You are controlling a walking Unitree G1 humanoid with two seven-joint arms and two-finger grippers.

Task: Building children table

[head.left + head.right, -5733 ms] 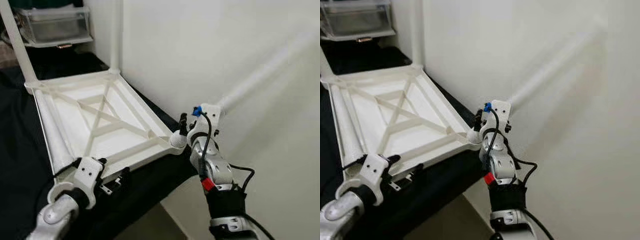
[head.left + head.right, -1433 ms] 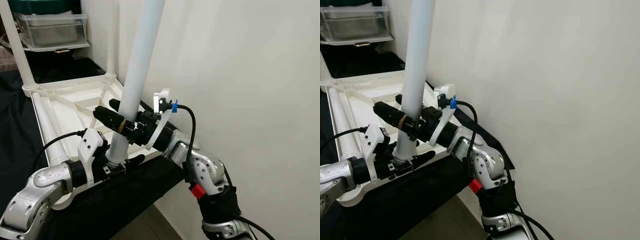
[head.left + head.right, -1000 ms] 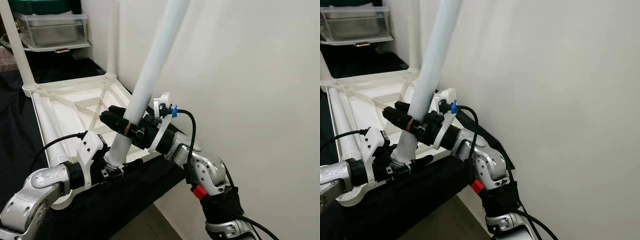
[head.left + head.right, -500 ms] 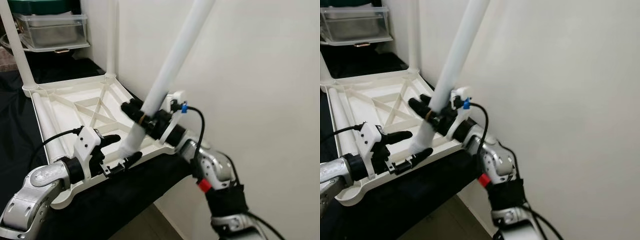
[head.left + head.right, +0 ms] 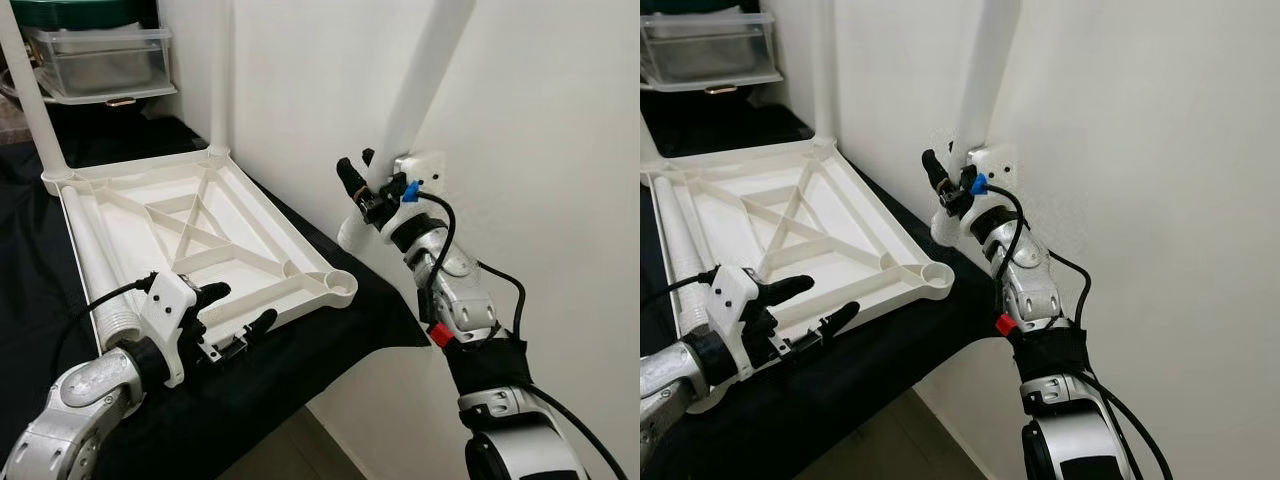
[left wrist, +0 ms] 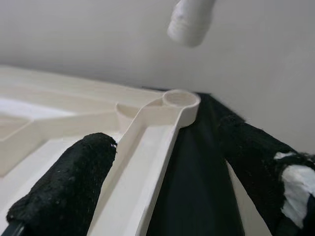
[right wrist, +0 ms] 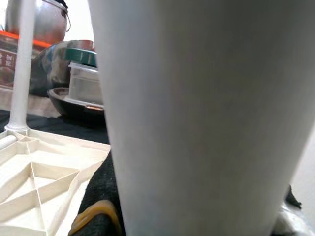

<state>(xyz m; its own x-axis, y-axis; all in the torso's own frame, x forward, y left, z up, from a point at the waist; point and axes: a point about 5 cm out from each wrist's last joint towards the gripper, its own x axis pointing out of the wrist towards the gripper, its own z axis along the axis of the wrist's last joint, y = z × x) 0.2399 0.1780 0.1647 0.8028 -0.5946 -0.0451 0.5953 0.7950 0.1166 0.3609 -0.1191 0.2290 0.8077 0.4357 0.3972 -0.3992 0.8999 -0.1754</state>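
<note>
Holding the leg (image 5: 415,95) off to the side, the right gripper (image 5: 362,190) risks missing the socket (image 5: 342,284); left gripper (image 5: 232,318) spread wide, empty

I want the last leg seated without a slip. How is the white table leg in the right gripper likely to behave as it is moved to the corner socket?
The table leg looks like a stiff, probably light plastic tube. The right gripper holds it near its lower end, so the long top may swing or tilt. Its smooth round surface could twist between the fingers on the way to the socket.
</note>
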